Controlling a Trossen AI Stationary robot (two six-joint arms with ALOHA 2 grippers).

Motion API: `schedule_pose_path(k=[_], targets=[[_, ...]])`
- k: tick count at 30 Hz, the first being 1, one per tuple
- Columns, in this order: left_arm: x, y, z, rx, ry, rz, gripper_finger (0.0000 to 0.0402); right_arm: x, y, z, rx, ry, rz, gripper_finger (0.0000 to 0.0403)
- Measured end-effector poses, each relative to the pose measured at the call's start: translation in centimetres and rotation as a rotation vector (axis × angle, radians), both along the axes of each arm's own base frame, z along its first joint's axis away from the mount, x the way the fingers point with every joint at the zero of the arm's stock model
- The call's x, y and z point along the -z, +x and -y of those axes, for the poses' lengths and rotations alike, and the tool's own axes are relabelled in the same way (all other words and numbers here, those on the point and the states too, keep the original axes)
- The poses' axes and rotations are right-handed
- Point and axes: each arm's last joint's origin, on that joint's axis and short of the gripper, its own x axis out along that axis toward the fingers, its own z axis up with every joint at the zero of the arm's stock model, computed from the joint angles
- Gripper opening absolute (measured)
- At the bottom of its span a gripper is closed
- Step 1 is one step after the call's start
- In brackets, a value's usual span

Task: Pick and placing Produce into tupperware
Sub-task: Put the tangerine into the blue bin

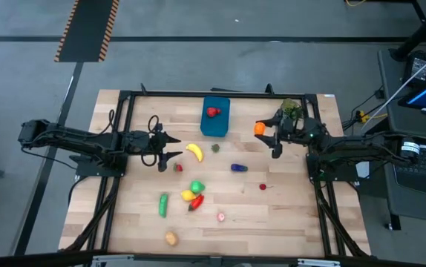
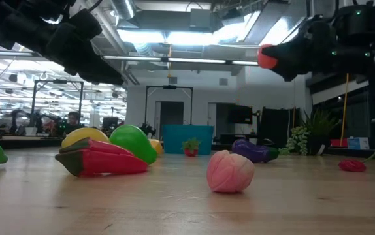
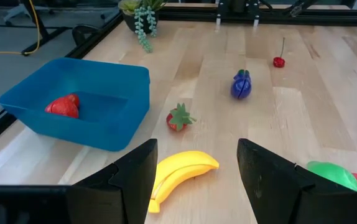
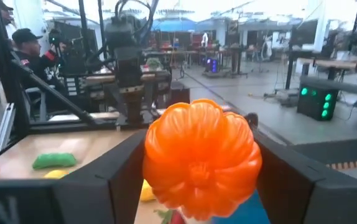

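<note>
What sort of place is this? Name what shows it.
Probably a robotics lab or workshop. A framed wooden table holds toy produce and a blue tub; the low view looks into a wide room with open ceiling ducts and strip lights; beyond the right pincer's pumpkin, a person sits among equipment racks.

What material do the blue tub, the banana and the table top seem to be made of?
Blue tub: probably plastic; smooth, evenly coloured walls with rounded corners and a soft sheen.
Banana: likely moulded plastic or rubber; uniform yellow with a faint gloss, so clearly a toy.
Table top: looks like light wood; joined strips with visible grain and a matte finish.
</note>
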Motion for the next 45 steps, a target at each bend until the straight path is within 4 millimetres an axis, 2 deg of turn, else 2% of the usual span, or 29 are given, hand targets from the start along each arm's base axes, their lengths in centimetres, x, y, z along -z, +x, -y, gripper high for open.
schedule_pose_path(k=[13, 18, 27, 35, 45], targets=[[0.0, 0.0, 0.0, -0.002, 0.001, 0.001, 0.0214, 0.9, 0.1, 1.0, 0.317, -0.02, -0.073, 0.0251], [0.0, 0.0, 0.0, -0.008, 0.003, 0.002, 0.0214, 0.9, 1.0, 1.4, 0.33, -0.015, -0.102, 0.0251], [0.0, 0.0, 0.0, -0.006, 0.01, 0.0, 0.0214, 0.2, 6.6, 3.0, 0.292, -0.048, -0.343, 0.0251], [0.0, 0.0, 0.0, -0.006, 0.012, -0.001, 0.0214, -0.3, 10.9, 4.4, 0.225, -0.08, -0.423, 0.0251], [0.0, 0.0, 0.0, 0.007, 0.043, -0.009, 0.0214, -0.3, 15.1, 6.0, 0.206, -0.103, -0.537, 0.0251]])
